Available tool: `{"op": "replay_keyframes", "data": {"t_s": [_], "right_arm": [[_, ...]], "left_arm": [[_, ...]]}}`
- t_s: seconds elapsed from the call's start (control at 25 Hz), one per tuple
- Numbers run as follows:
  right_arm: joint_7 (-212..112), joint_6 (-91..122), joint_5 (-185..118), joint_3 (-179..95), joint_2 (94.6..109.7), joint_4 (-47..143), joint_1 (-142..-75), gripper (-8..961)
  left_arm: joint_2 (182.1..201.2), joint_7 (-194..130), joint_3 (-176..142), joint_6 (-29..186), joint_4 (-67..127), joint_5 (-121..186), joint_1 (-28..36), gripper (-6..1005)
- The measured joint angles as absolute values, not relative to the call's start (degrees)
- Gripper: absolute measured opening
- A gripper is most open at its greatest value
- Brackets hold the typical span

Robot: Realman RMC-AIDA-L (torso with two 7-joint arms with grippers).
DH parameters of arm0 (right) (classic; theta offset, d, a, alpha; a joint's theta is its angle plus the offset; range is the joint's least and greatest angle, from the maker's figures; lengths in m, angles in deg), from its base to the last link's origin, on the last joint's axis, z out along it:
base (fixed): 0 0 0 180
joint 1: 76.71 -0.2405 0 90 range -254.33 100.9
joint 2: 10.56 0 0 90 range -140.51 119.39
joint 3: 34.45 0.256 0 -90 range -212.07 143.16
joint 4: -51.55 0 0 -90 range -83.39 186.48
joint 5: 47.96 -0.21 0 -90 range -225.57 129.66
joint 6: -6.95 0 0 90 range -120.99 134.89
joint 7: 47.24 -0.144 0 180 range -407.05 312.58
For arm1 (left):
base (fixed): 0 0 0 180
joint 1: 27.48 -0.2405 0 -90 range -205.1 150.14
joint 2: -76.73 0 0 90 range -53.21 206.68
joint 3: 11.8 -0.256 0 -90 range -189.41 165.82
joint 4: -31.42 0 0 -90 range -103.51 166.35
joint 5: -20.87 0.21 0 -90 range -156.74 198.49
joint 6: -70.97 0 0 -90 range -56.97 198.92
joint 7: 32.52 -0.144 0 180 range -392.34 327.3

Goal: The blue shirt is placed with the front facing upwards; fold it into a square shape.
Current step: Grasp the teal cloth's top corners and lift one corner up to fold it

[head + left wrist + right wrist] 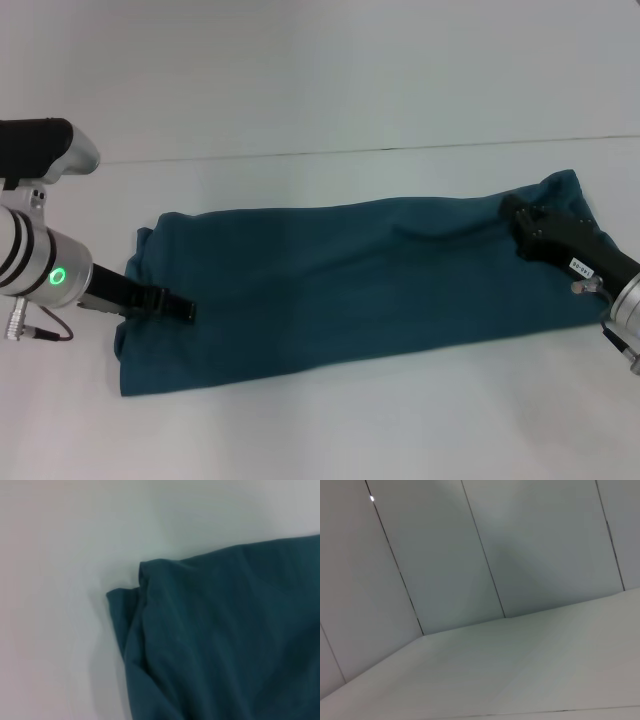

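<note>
The blue shirt (340,280) lies on the white table (330,420), folded into one long band that runs from the robot's left side to its right side. No letters show on the cloth.

At the near left end of the shirt, the left gripper (183,309) sits low, right on the edge of the cloth. I cannot tell if its black fingers pinch the shirt. In the left wrist view, the shirt's corner (125,600) shows two layers, one on top of the other.

A bit farther back, at the right end of the shirt, the right gripper (520,222) is at the cloth. I cannot tell if it is open or closed.

Behind the shirt stands a pale wall (320,70).
</note>
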State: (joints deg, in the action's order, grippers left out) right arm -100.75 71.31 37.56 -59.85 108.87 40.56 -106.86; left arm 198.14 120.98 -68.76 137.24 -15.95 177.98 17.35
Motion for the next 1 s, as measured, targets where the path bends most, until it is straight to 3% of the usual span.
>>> {"op": "replay_keyframes", "data": {"t_s": [0.48,1.0], "right_arm": [[-100.8,71.1,37.5,-59.8,108.87,40.6,-106.9,23],[-101.5,70.8,37.2,-59.6,108.88,40.6,-106.9,22]], "left_arm": [[198.32,119.7,-69.2,136.4,-15.4,177.3,17.1,786],[198.27,120.0,-69.4,134.1,-14.4,178.4,17.0,258]]}}
